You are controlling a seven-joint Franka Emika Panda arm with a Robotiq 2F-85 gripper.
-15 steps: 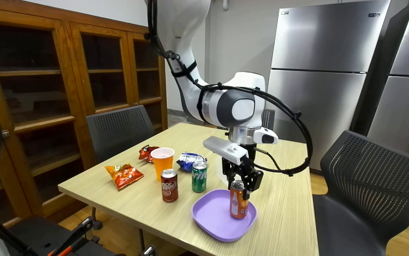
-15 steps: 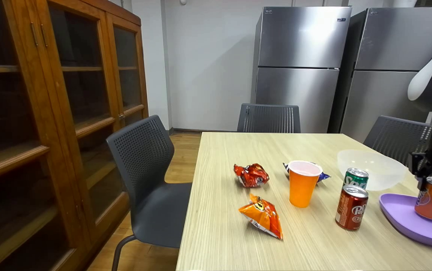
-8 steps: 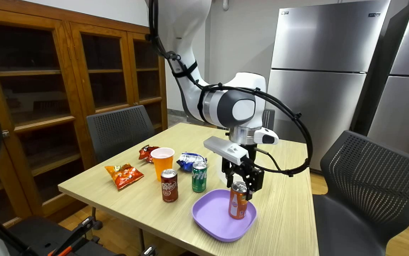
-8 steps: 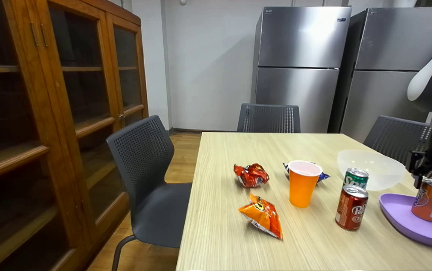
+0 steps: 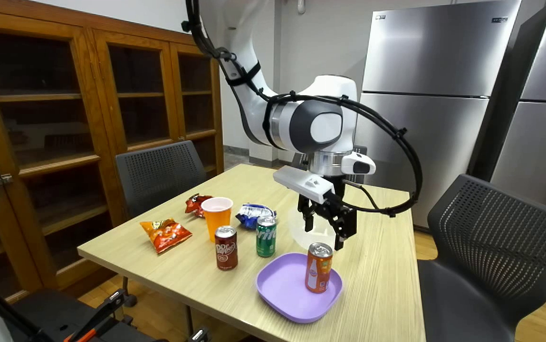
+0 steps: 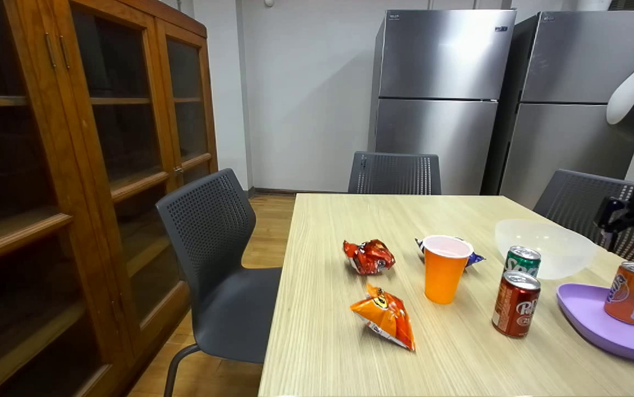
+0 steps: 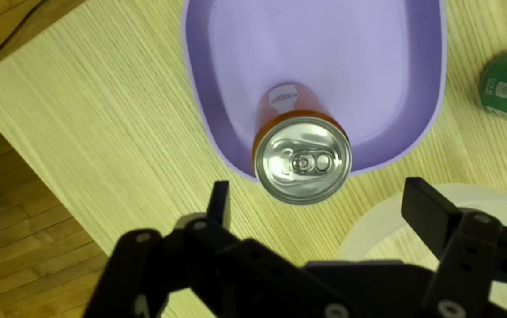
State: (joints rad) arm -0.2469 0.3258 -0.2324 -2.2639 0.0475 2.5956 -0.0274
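Observation:
My gripper [image 5: 324,237] is open and empty, a little above and behind an orange soda can [image 5: 318,273] in an exterior view. The can stands upright on a purple plate [image 5: 282,294], near the plate's rim. Both show in the other exterior picture too, the can [image 6: 632,295] and the plate [image 6: 598,331] at the right edge, with the gripper partly cut off. In the wrist view the can's silver top [image 7: 302,161] lies ahead of the spread fingers [image 7: 321,205], touching neither.
A Dr Pepper can [image 5: 226,251], a green Sprite can [image 5: 266,240] and an orange cup [image 5: 216,221] stand beside the plate. Orange [image 5: 166,235], red [image 6: 369,257] and blue [image 5: 255,215] snack bags lie farther off. A translucent bowl [image 6: 545,251] sits behind the plate. Chairs [image 5: 486,251] surround the table.
The gripper let go of the orange can, which settled slightly on the plate. Then the gripper and arm rose away from it. The other objects stayed put.

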